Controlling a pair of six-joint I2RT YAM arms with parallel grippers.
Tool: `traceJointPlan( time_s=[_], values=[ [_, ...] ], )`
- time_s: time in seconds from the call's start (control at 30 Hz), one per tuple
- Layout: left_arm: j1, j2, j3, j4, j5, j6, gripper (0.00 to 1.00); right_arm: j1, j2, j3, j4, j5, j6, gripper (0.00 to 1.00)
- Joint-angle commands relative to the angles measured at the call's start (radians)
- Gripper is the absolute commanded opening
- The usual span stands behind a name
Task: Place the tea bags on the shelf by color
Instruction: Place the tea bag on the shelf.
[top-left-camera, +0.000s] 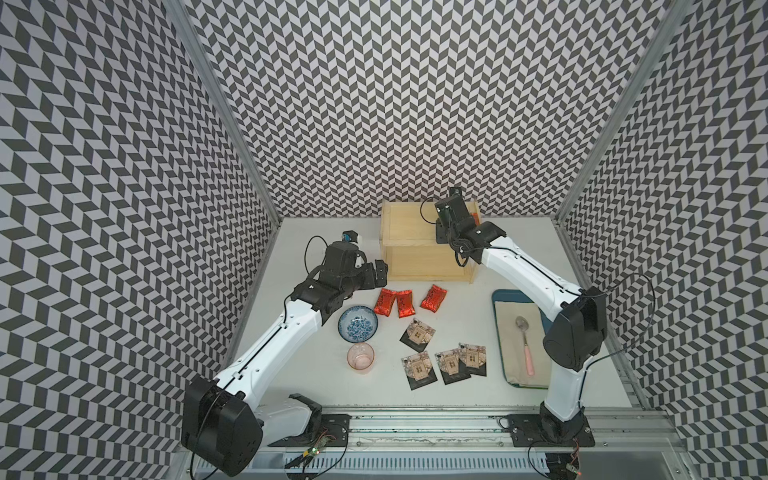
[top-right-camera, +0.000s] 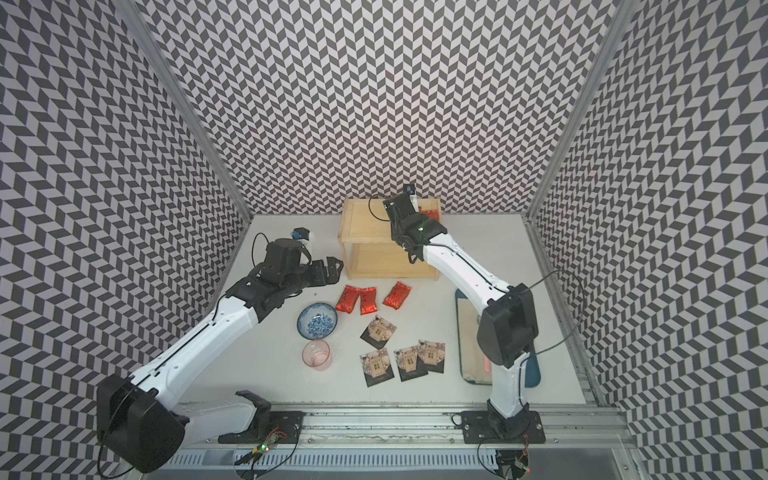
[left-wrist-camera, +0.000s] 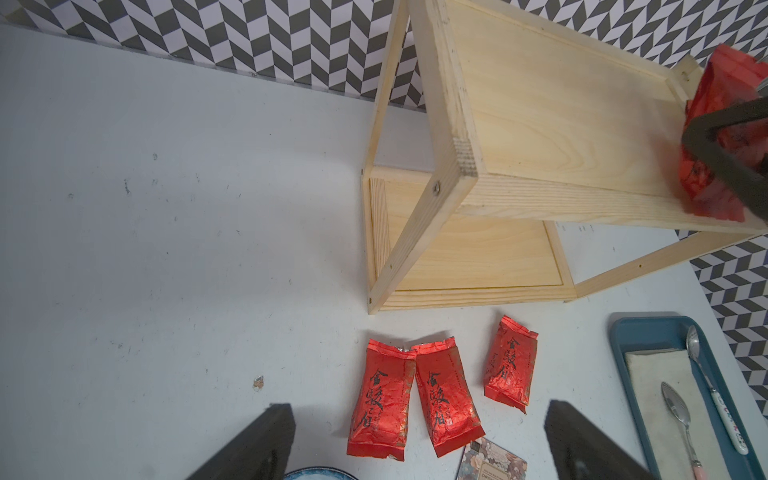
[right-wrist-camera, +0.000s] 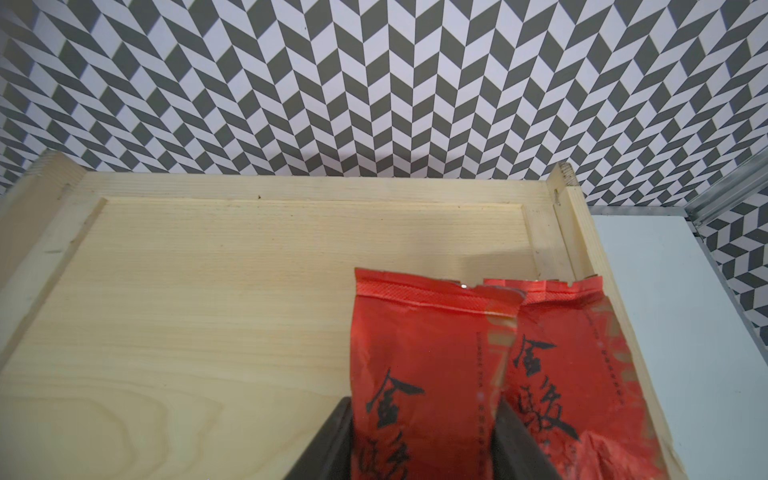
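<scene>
The pale wooden shelf (top-left-camera: 407, 224) (top-right-camera: 365, 224) stands against the back wall. My right gripper (right-wrist-camera: 424, 405) is shut on a red tea bag (right-wrist-camera: 415, 353) just above the top board, next to another red tea bag (right-wrist-camera: 582, 374) lying at that board's right end. Three red tea bags (top-left-camera: 384, 302) (top-left-camera: 405, 303) (top-left-camera: 433, 298) lie on the table in front of the shelf. Nearer the front lie several black tea bags (top-left-camera: 417, 335) (top-left-camera: 451, 365). My left gripper (top-left-camera: 378, 274) (left-wrist-camera: 419, 409) hangs open and empty left of the shelf, above the red bags (left-wrist-camera: 380, 399).
A blue patterned bowl (top-left-camera: 357, 324) and a pink glass (top-left-camera: 360, 358) stand left of the tea bags, under my left forearm's reach. A blue tray (top-left-camera: 503, 297) with beige cloth and a spoon (top-left-camera: 524, 336) lies at the right, partly under my right arm.
</scene>
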Motion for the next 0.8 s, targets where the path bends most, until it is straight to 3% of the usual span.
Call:
traceJointPlan(
  time_s=[0.0,0.77],
  values=[
    [0.005,0.001,-0.010,0.016,0.011,0.006,0.99,-0.006,0.015,0.033,0.055,0.025,-0.010,0.49],
    [0.005,-0.009,-0.011,0.013,0.005,0.006,0.99,-0.009,0.025,0.061,0.050,0.021,-0.018,0.60]
  ],
)
